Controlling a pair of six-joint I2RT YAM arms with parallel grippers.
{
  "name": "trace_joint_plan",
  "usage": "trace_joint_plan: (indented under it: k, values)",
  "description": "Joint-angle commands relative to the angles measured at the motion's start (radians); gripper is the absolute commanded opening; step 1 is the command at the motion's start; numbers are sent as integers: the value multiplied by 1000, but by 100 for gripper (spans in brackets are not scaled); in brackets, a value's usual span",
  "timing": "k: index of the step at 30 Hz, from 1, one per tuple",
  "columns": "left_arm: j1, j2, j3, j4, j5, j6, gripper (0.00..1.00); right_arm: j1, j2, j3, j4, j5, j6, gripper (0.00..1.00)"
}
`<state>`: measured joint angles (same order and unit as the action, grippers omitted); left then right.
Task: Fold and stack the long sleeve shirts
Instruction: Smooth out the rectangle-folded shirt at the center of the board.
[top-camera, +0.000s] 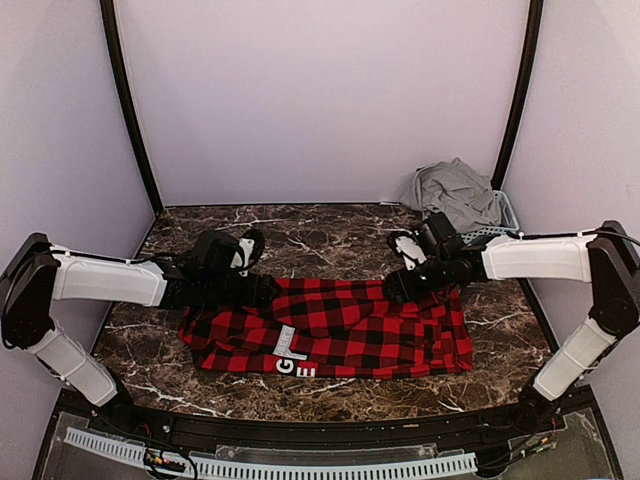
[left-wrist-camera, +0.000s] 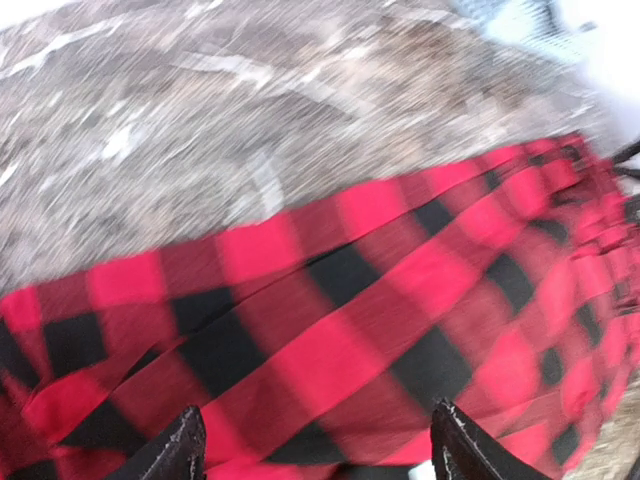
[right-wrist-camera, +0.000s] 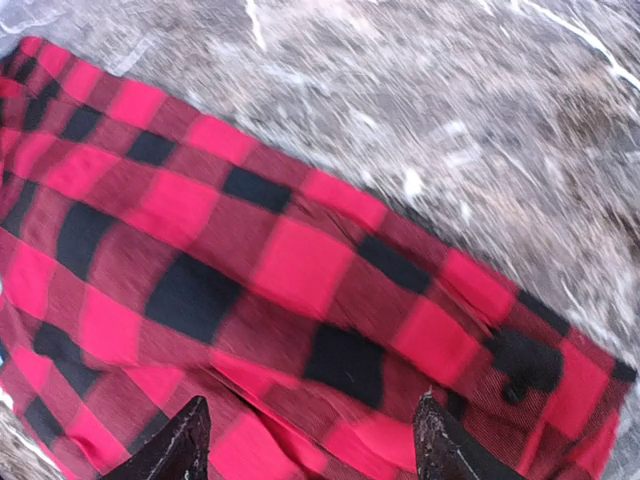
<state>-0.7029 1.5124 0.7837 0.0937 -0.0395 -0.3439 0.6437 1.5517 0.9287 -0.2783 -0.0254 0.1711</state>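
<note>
from above, a red-and-black check shirt lies on the marbled worktop between both arms, its white letters partly tucked under. a grey shirt hides most of a pale blue basket far right. only the blurred wrist views show the left pincer and right pincer spread wide over check cloth.

Red-and-black buffalo-check shirt with white letters, grey shirt, pale blue basket, brown white-veined table.
</note>
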Motion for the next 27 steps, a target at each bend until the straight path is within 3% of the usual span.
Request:
trace_joint_plan:
  k: [1, 7, 13, 21, 27]
  values:
    - [-37, -12, -11, 160, 173, -41, 75, 8, 87, 61, 98, -68, 50, 64]
    - [-127, 115, 56, 189, 210, -37, 70, 7, 245, 139, 94, -25, 94, 60]
    - [-225, 253, 130, 190, 198, -21, 64, 1, 296, 138, 91, 21, 126, 57]
    - [-296, 342, 177, 75, 124, 48, 45, 0, 294, 106, 80, 187, 71, 58]
    - [-307, 348, 158, 5, 165, 98, 32, 0, 291, 99, 46, 284, 3, 62]
